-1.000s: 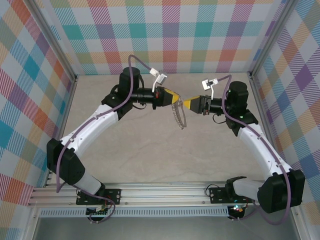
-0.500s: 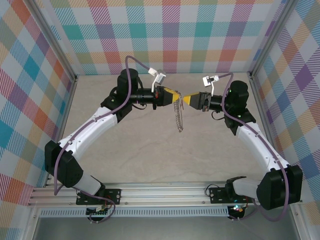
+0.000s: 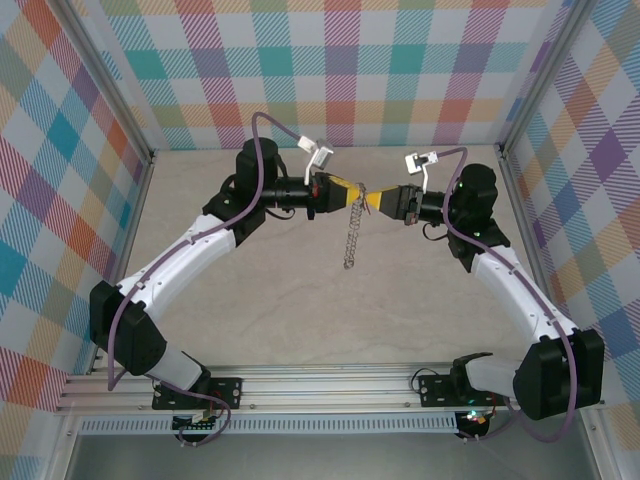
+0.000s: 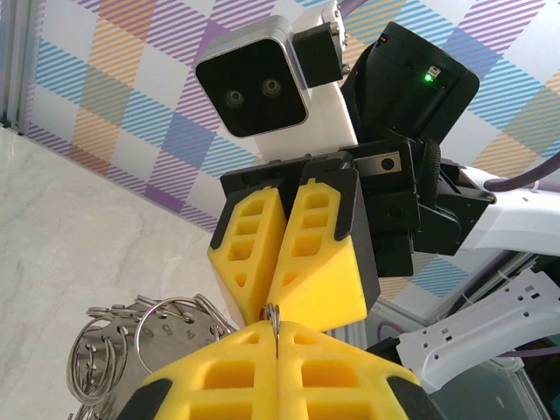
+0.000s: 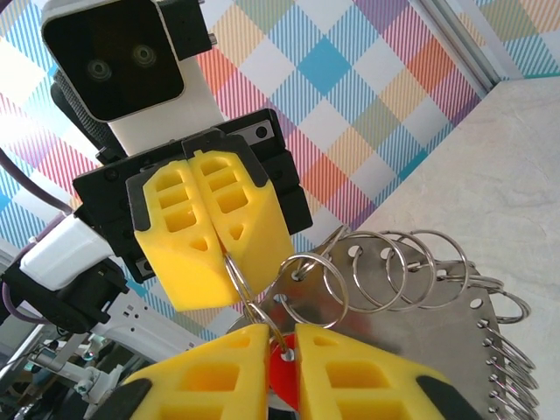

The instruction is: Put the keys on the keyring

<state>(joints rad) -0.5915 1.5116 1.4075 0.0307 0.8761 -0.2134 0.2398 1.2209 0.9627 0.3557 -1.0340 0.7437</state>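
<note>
- The keys (image 5: 282,374) show as a red tag between the two yellow fingers of the right pincer (image 5: 282,337), at the bottom centre of the right wrist view. The metal key itself cannot be made out.
- The right pincer stands narrow, closing on that red tag.
- The keyring (image 5: 411,319) lies just to the right of the tag. It is a flat grey plate, its punched edge strung with many wire loops, spreading toward the lower right of the frame.
- One loop runs up and left into the left pincer (image 5: 229,271), whose yellow fingers are pressed together on the wire.
- From above, the keyring (image 3: 349,235) hangs like a chain. Its long axis runs down the frame from the centre and leans slightly left, above the tabletop (image 3: 300,290).
- Its top end sits where the left pincer (image 3: 352,192) and the right pincer (image 3: 370,199) meet tip to tip.
- In the left wrist view a thin ring edge stands upright between the closed tips of the left pincer (image 4: 274,328). The right pincer (image 4: 267,302) is just above, and the rest of the keyring (image 4: 122,346) bunches at lower left.
</note>
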